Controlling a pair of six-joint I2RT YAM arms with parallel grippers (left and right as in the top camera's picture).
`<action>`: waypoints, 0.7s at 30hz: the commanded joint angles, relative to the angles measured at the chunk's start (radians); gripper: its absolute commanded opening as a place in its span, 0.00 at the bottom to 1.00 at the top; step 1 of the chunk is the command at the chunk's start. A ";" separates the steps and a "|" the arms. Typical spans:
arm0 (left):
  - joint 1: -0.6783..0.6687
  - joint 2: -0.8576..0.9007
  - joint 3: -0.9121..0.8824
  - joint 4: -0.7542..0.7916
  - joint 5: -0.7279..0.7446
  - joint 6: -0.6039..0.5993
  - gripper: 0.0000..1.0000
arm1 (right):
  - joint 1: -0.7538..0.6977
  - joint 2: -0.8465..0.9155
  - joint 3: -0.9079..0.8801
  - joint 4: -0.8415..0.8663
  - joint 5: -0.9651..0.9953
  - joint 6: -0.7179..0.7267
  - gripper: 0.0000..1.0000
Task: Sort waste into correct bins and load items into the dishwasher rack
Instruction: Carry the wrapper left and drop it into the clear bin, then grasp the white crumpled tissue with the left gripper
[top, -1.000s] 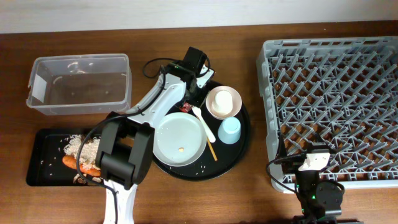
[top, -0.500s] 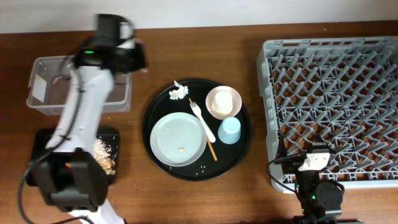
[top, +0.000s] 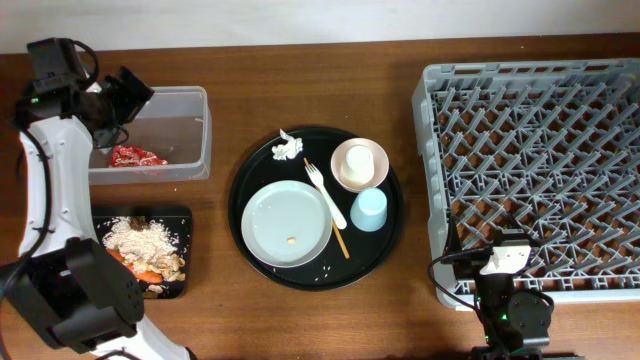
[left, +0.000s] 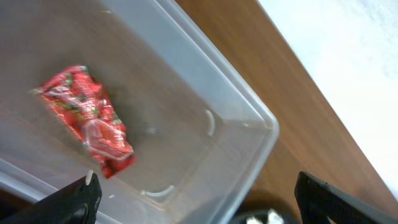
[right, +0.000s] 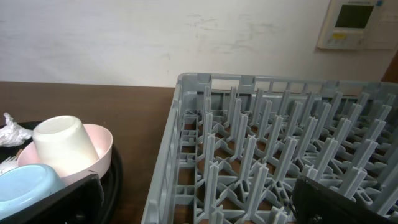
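The left gripper (left: 196, 186) hangs over the clear tub (top: 195, 130) at 10 o'clock on the table, fingers spread wide and holding nothing, while the red wrapper (left: 87, 127) lies loose on the tub's floor. The right gripper (right: 196, 199) stands just as wide and empty at 5 o'clock, by the corner of the grey rack (top: 540, 150). The plate (top: 285, 225), fork (top: 325, 190), blue cup (top: 369, 210) and crumpled paper (top: 288, 148) rest on the round tray (top: 258, 165) at centre, and rice (top: 140, 238) and the carrot (top: 145, 272) lie in the black tray (top: 185, 212) at 8 o'clock.
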 joint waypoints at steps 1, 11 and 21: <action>-0.047 -0.029 0.009 0.035 0.384 0.296 0.99 | -0.007 -0.006 -0.005 -0.005 0.012 -0.003 0.99; -0.706 -0.020 0.009 0.018 -0.159 0.507 0.99 | -0.007 -0.007 -0.005 -0.005 0.012 -0.003 0.99; -0.729 0.212 0.009 0.022 -0.356 0.343 0.96 | -0.007 -0.006 -0.005 -0.005 0.012 -0.003 0.99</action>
